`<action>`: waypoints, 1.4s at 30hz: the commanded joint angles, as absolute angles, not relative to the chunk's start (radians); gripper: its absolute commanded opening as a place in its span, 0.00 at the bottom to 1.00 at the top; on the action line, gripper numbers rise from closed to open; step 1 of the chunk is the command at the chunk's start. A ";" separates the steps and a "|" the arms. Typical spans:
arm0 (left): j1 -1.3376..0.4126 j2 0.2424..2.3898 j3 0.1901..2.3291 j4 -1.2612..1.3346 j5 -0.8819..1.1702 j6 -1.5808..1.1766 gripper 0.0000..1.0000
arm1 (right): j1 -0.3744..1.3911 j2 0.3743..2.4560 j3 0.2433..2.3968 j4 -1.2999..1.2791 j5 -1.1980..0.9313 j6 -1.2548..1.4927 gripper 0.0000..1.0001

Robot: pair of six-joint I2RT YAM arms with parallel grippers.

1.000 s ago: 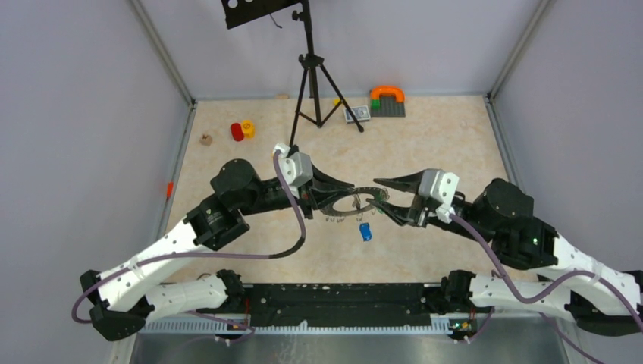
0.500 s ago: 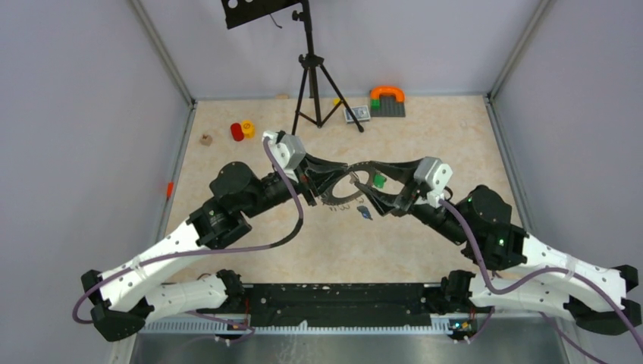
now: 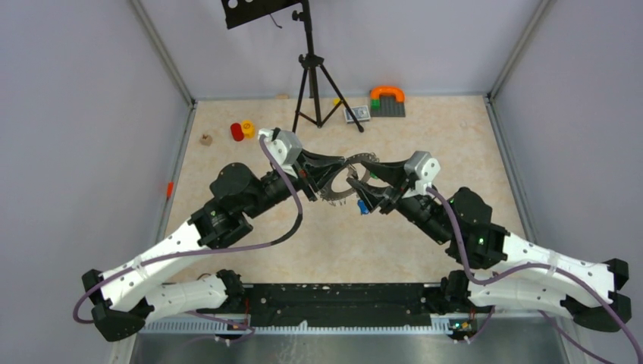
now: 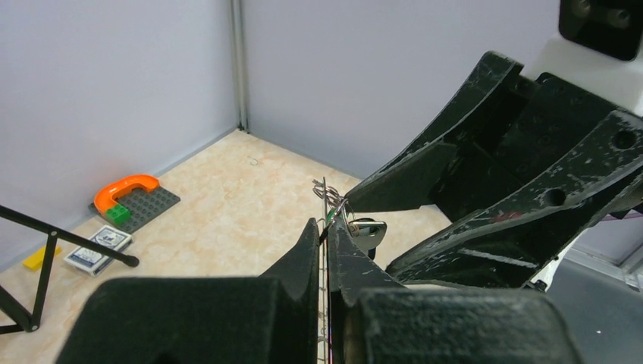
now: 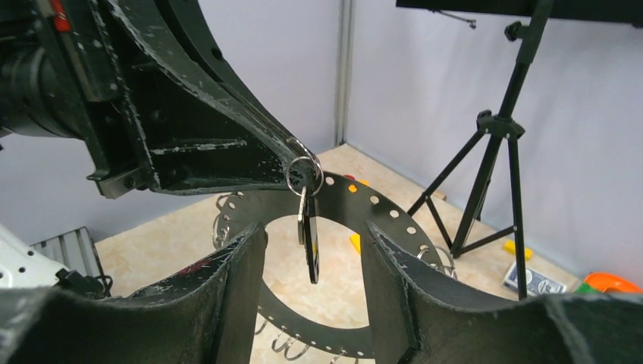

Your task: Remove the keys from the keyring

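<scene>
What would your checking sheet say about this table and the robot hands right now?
Surface: beige table.
Job's things: keyring held upright; black key hanging from it; blue-tagged key close by.
Clutter: red-yellow piece, small block, cards, orange arch on grey plate, all far side.
Grippers: left gripper shut on keyring's edge; right gripper open, black key between its fingers.
Cables: purple cable looping off each wrist.
Surroundings: grey walls, black tripod at back.

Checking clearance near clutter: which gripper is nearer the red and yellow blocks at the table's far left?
Left. The left gripper, shut on the keyring, sits to the right of the red and yellow blocks; the right gripper, open, faces it from farther right.
</scene>
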State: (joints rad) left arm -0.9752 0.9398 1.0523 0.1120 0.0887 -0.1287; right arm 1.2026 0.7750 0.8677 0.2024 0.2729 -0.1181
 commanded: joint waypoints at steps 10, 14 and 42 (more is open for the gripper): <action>-0.979 0.905 1.049 0.198 0.090 -0.135 0.00 | 1.210 0.829 0.856 0.351 0.361 -0.093 0.33; -0.978 0.905 1.048 0.192 0.083 -0.135 0.00 | 1.209 0.822 0.852 0.341 0.311 -0.106 0.16; -0.977 0.885 1.040 0.199 0.080 -0.143 0.00 | 1.210 0.824 0.873 0.098 0.364 -0.008 0.00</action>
